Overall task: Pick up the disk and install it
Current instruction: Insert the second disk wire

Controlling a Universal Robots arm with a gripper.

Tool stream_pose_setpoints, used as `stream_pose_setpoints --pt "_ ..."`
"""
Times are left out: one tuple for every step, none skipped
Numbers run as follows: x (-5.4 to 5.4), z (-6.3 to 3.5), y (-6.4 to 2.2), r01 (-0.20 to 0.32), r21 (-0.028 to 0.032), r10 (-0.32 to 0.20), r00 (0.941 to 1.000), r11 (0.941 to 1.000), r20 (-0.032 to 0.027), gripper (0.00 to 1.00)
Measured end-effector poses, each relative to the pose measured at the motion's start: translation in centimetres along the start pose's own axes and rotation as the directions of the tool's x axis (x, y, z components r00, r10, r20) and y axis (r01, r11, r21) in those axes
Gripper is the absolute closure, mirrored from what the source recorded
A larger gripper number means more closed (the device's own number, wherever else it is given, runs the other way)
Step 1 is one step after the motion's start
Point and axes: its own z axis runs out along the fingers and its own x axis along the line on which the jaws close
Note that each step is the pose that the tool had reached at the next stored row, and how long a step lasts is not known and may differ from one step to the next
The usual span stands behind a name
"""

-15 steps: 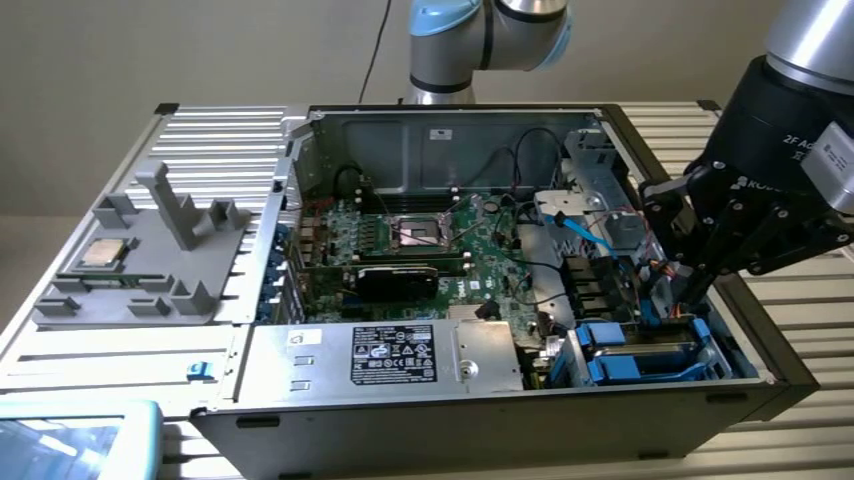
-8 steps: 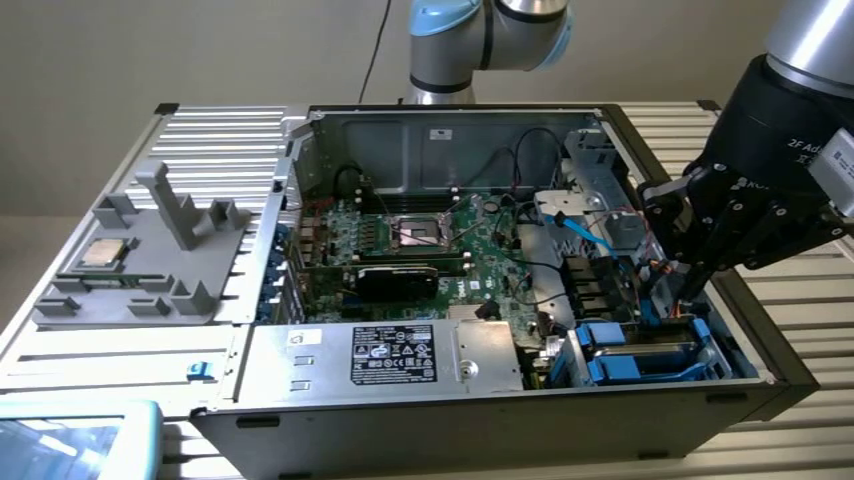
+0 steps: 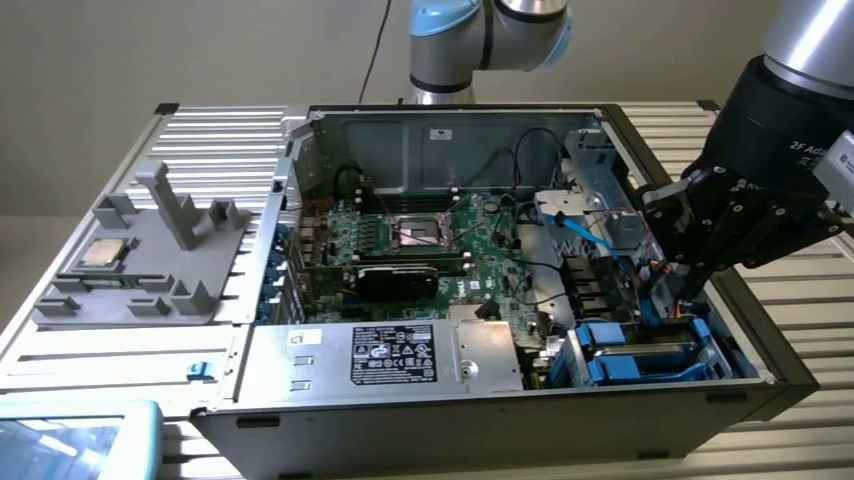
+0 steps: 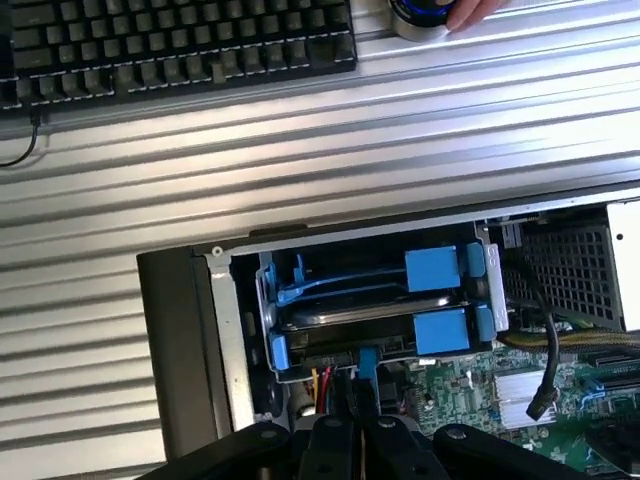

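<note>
The disk (image 4: 360,311) stands on edge inside the drive bay at the corner of the open computer case, framed by its bright blue carrier (image 4: 437,268). In the exterior view the disk (image 3: 650,349) sits low in the case's front corner on the exterior view's right. My gripper (image 3: 683,292) hangs just above and behind that bay, fingers pointing down into the case. In the wrist view the gripper (image 4: 357,392) is shut, its black fingers pressed together with nothing seen between them. Their tips are right at the small blue tab (image 4: 367,362) on the carrier's near edge.
The case holds a motherboard (image 3: 427,240), a silver power supply (image 3: 400,355) and loose cables (image 4: 548,350) beside the bay. A grey fixture (image 3: 160,260) with a processor chip (image 3: 100,255) sits on the exterior view's left. A keyboard (image 4: 180,45) and a person's hand (image 4: 470,10) lie beyond the case.
</note>
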Motion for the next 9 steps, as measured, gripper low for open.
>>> stream_pose_setpoints --pt "0.0 0.01 0.0 0.018 0.0 -0.018 0.9998 0.9998 -0.0006 0.89" --pt "0.0 0.01 0.0 0.035 0.0 -0.035 0.9994 0.9994 -0.001 0.89" --pt "0.0 0.02 0.0 0.039 0.0002 -0.039 0.9992 0.9992 -0.0002 0.89" --pt "-0.01 0.03 0.0 0.039 0.0003 -0.039 0.9992 0.9992 0.0001 0.89" --pt "-0.02 0.05 0.0 0.039 0.0002 -0.039 0.9992 0.9992 0.0009 0.89" --pt "-0.11 0.06 0.01 0.04 0.0002 -0.04 0.9992 0.9992 0.0023 0.89" --pt "-0.36 0.08 0.05 0.042 0.0002 -0.042 0.9991 0.9991 0.0025 0.89" --pt "-0.62 0.1 0.09 0.045 0.0005 -0.045 0.999 0.999 0.0025 0.89" --pt "-0.84 0.12 0.12 0.049 0.0014 -0.049 0.9988 0.9988 0.0024 0.89"
